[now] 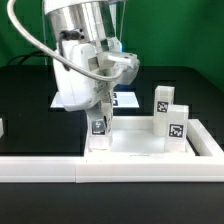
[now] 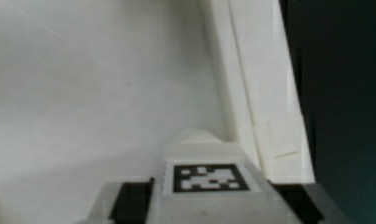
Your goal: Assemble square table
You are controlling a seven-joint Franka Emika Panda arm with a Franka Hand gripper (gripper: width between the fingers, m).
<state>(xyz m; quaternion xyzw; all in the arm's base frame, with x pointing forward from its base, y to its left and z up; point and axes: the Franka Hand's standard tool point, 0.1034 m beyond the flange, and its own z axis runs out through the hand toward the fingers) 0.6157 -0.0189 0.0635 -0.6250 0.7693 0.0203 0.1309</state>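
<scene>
The white square top (image 1: 140, 143) lies on the black table, and it fills most of the wrist view (image 2: 96, 90), with its raised rim (image 2: 252, 90) running alongside. My gripper (image 1: 98, 118) is shut on a small white leg (image 1: 98, 127) with a black-and-white tag. It holds the leg upright over the top's corner at the exterior view's left. In the wrist view the leg (image 2: 208, 175) sits between my dark fingers (image 2: 135, 202), with my gripper (image 2: 211, 203) closed on it. Two more tagged legs (image 1: 163, 104) (image 1: 176, 128) stand on the top towards the exterior view's right.
A long white border rail (image 1: 110, 170) runs along the front and turns up at the exterior view's right (image 1: 208, 140). The marker board (image 1: 128, 100) lies flat behind my gripper. A small white piece (image 1: 2, 127) shows at the exterior view's left edge.
</scene>
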